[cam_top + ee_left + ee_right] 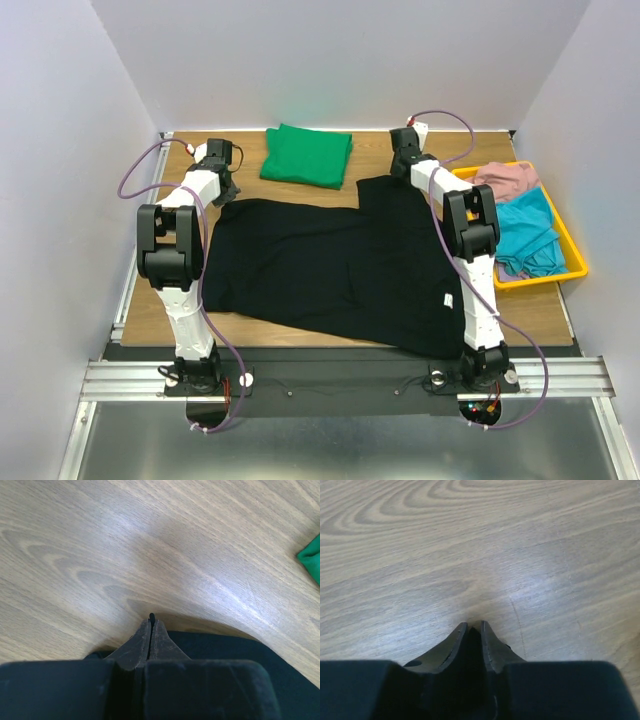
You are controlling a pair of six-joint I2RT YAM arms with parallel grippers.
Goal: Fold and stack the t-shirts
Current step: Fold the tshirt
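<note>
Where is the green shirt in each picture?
Top external: the green t-shirt lies folded at the far middle of the table.
Left wrist: only a small corner of it peeks in at the right edge.
Right wrist: not in it.
Shared landmark: the wooden table top, which shows in all three views.

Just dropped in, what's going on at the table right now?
Both arms reach to the far edge of the black t-shirt, which lies spread out on the table. The left gripper is shut on its far-left corner, and the right gripper is closing on the far-right corner. The green t-shirt lies folded beyond it. More clothes sit in the yellow bin.
</note>
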